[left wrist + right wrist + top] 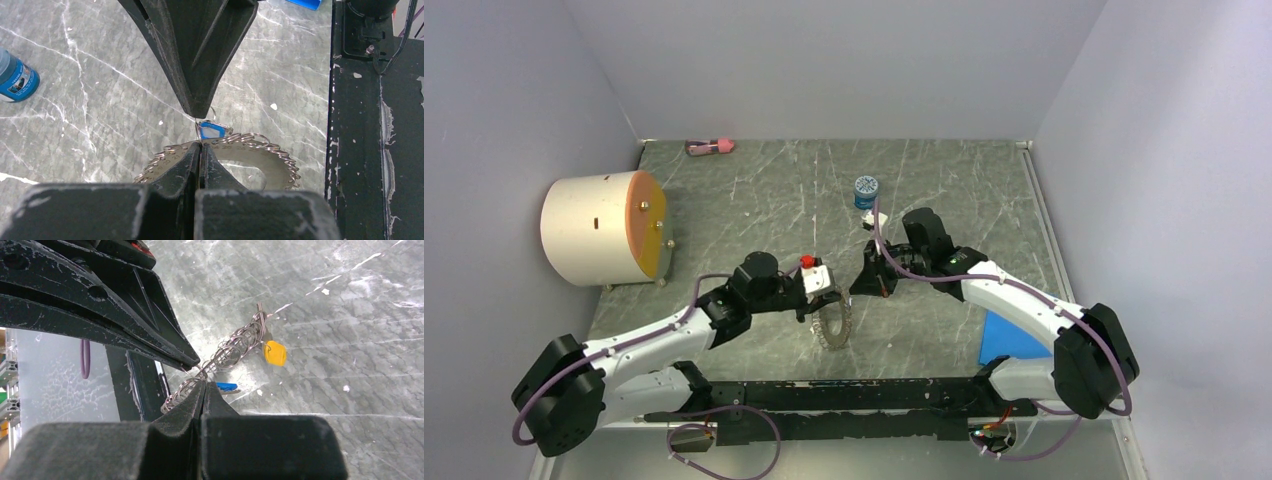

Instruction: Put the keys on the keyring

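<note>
Fingers first. Left fingers [196,156] pressed shut on the rim of the large greyish-brown metal keyring with the coiled, beaded edge [250,155], apparently to steady the loop and present one stretch of wire to the other arm. Right fingers [200,392] likewise closed, tip to tip with the left pair, pinching thin wire just beside the small metal key with the blue plastic head [212,131]. Seemingly that key's own little loop, though too fine to say for sure. Both holds crowded onto one spot, probably on purpose: no slack between them for working a thin loop onto a coil.

Directly between the two pairs of fingers, the blue-headed key, lying against the keyring's rim; already threaded or only held there, cannot tell. Farther along the keyring, beyond the right fingers, the small key with the yellow-orange head [275,353], dangling close against the coil and probably already on it.

Keyring itself: a broad pale band rimmed with many small overlapping wire turns, seen flat from the left wrist and edge-on as a twisted spiral from the right wrist.

Below and past the fingers, grey marbled counter [90,100]; contact between loop and counter unclear. Round blue jar [17,80] well off beyond the left fingers, uninvolved.
</note>
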You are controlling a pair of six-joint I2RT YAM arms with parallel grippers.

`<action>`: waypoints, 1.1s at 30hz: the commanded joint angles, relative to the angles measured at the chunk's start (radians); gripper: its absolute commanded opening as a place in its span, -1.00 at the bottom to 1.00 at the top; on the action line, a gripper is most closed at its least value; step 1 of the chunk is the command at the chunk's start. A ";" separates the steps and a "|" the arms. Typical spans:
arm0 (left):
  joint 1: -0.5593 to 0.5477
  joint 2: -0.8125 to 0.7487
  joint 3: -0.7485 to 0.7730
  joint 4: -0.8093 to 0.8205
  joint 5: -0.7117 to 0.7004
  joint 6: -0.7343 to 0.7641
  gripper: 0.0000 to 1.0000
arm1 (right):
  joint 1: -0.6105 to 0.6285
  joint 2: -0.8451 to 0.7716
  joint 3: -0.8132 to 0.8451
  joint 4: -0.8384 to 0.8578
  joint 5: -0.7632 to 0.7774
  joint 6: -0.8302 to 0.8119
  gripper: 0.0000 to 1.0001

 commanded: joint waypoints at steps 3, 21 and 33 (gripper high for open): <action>-0.006 -0.044 -0.019 0.088 0.020 -0.028 -0.95 | -0.026 -0.010 -0.011 0.072 -0.021 0.003 -1.00; -0.006 -0.057 -0.062 0.207 0.025 -0.068 -0.95 | -0.053 -0.044 -0.051 0.130 -0.050 0.029 -0.59; -0.007 -0.069 -0.076 0.231 0.033 -0.079 -0.95 | -0.067 -0.282 -0.146 0.243 0.072 0.001 0.85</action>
